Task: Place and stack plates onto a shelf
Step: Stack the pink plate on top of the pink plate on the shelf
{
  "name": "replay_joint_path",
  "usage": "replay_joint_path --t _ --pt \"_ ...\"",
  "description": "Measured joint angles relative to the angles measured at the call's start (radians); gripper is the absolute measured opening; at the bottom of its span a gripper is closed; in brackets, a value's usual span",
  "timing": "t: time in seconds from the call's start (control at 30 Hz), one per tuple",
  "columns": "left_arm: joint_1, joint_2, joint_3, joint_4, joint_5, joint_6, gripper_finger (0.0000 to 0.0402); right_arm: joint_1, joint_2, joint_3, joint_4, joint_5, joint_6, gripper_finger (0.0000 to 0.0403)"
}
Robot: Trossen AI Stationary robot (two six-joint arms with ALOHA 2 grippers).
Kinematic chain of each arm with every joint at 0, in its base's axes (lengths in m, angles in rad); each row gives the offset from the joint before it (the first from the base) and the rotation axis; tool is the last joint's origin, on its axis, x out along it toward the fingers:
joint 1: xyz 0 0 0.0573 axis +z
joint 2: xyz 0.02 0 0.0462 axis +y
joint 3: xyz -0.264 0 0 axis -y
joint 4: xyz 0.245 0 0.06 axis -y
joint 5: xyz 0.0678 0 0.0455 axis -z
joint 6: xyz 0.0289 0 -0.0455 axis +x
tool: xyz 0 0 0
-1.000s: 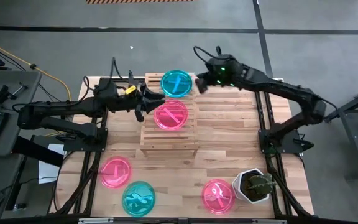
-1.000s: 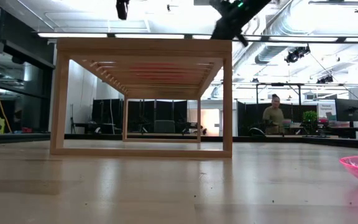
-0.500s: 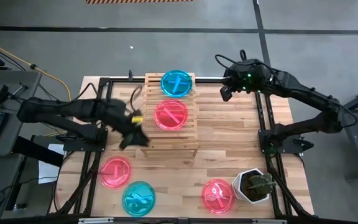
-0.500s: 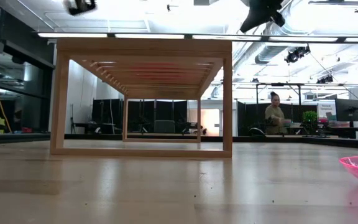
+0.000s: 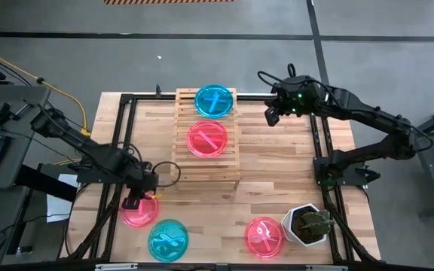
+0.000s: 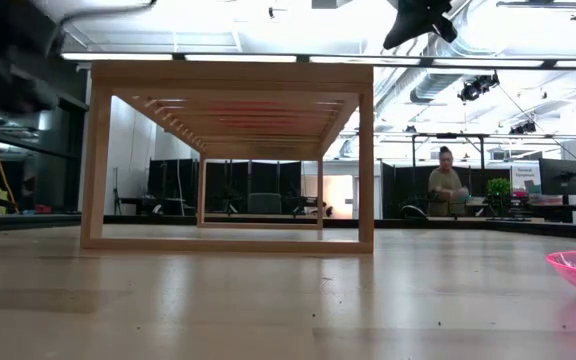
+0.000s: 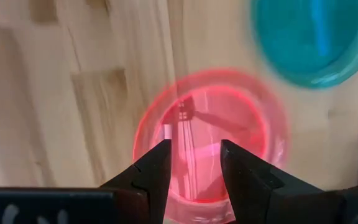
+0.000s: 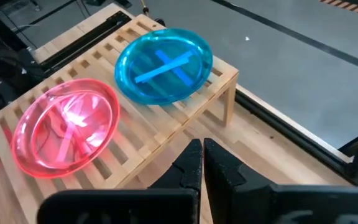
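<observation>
The slatted wooden shelf stands at the table's far edge. On its top rest a teal plate and a pink plate, both also in the right wrist view: teal plate, pink plate. Flat on the table lie a pink plate, a teal plate and another pink plate. My left gripper is open, pointing down over the near-left pink plate, its fingers above the bowl. My right gripper is shut, raised beside the shelf's far right corner.
A white plant pot stands near the table's near right corner, next to a pink plate. Black frame rails run along the table's left and right sides. Bare tabletop lies right of the shelf. A person sits in the room beyond.
My left gripper has swung from the shelf's left side, beside the pink plate there, toward the table's near left and come down over the pink plate on the table. My right gripper has drawn away from the teal plate on the shelf toward the right. No plate has moved.
</observation>
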Motion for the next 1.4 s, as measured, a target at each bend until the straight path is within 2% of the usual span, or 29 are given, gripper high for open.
replay_joint_path --t 0.2,0.5,0.93,1.23,1.33,1.4 --pt "0.0 0.001 -0.16 0.115 -0.01 0.013 0.0127 0.011 0.011 0.0 0.001 0.004 0.043 0.0" --pt "-0.011 0.016 -0.18 0.142 -0.166 -0.069 0.0127 0.011 0.031 0.0 -0.004 0.004 0.07 0.0" --pt "-0.011 0.217 -0.18 0.306 -0.114 0.018 0.0127 0.023 0.065 0.0 -0.015 0.006 0.063 0.0" --pt "-0.009 0.27 -0.176 0.325 -0.064 0.085 0.0126 0.024 0.071 0.0 -0.018 0.007 0.056 0.0" --pt "-0.009 0.269 -0.177 0.325 -0.063 0.09 0.0115 0.024 0.071 0.0 -0.018 0.007 0.056 0.0" --pt "-0.009 0.268 -0.177 0.326 -0.063 0.09 0.0093 0.024 0.071 0.0 -0.018 0.007 0.056 0.0"
